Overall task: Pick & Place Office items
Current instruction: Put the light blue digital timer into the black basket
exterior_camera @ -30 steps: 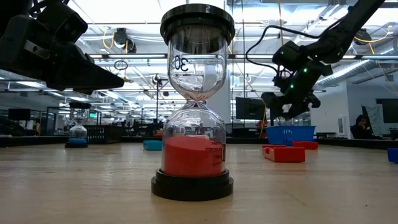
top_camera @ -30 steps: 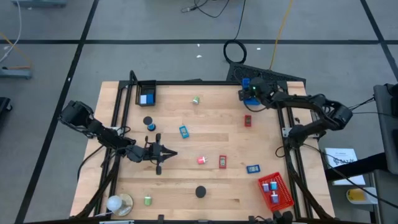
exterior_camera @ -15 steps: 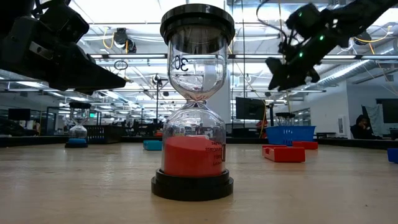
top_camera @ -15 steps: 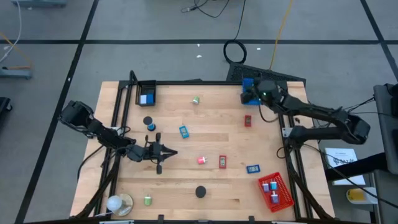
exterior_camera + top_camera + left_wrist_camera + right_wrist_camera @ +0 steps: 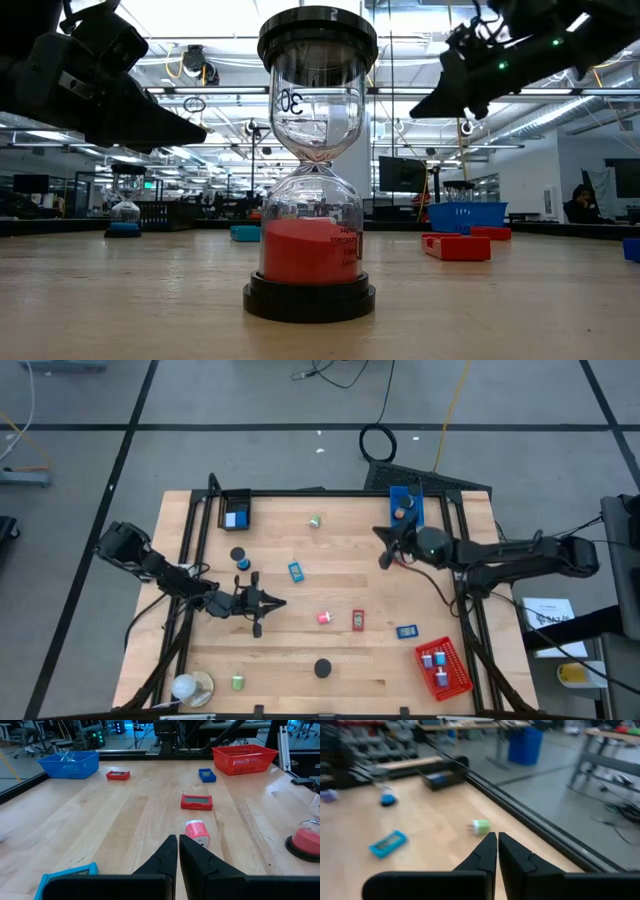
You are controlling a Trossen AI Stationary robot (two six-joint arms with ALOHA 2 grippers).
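Note:
Office items lie scattered on the wooden table (image 5: 300,645): a green-white piece (image 5: 316,520), a blue block (image 5: 296,571), a pink roll (image 5: 324,618), a red block (image 5: 358,620), another blue block (image 5: 406,631). My left gripper (image 5: 272,604) is shut and empty, low over the table's left part, and points at the pink roll (image 5: 197,831). My right gripper (image 5: 384,552) is shut and empty, raised over the far right part beside the blue tray (image 5: 406,503). In its wrist view the shut fingers (image 5: 497,842) point toward the green-white piece (image 5: 481,826).
A black tray (image 5: 236,513) stands at the far left and a red tray (image 5: 443,667) with several items at the near right. An hourglass (image 5: 313,170) stands near the front edge. A round white and tan object (image 5: 192,687) sits at the near left corner.
My right gripper has swung away from above the blue tray toward the table's near and left side, has risen, and has tipped from pointing downward to nearly level. The blue tray now shows uncovered, with two hourglasses in it.

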